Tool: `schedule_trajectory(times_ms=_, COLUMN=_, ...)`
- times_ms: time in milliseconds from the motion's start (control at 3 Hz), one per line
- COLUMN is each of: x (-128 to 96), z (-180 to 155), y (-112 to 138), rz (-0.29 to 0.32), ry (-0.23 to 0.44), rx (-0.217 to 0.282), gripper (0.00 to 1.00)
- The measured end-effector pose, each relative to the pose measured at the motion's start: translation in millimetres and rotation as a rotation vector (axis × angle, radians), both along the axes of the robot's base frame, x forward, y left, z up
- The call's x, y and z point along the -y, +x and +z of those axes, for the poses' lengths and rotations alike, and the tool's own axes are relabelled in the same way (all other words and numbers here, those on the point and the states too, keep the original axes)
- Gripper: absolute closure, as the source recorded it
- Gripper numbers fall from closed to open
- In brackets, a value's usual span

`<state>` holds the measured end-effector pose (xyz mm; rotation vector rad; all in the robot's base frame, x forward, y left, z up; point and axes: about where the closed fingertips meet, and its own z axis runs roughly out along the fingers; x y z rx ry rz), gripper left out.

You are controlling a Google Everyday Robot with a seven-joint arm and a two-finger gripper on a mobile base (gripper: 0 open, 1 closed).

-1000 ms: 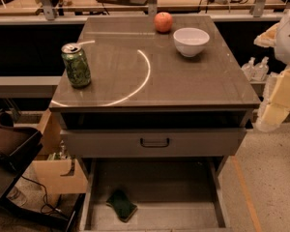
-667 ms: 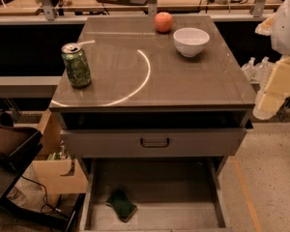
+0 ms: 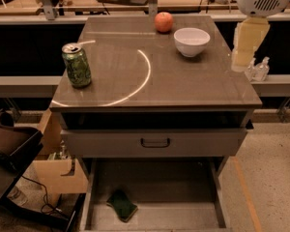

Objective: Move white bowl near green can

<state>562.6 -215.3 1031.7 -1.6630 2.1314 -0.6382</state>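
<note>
Find white bowl near far right corner of surface, green can at left edge. Note pincer off right edge; fingers apart.

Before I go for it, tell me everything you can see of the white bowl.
The white bowl is small, round and glossy, ceramic by the look, with a narrow foot. It stands upright and looks empty on the table's far right part, just right of the apple without touching it, and far from the can. The gripper hangs to its right, apart from it.
</note>
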Motion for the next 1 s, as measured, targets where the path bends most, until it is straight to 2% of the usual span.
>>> schedule_trajectory(times_ms=333, x=8, z=9, y=7, rz=-0.014, ry=-0.052, rx=0.034, gripper=0.00)
schedule_trajectory(times_ms=667, x=8, z=10, y=7, rz=-0.014, ry=-0.052, rx=0.035, gripper=0.00)
schedule_trajectory(times_ms=1000, x=-3, z=-7, y=39, rz=0.004, ry=-0.040, rx=0.040, gripper=0.00)
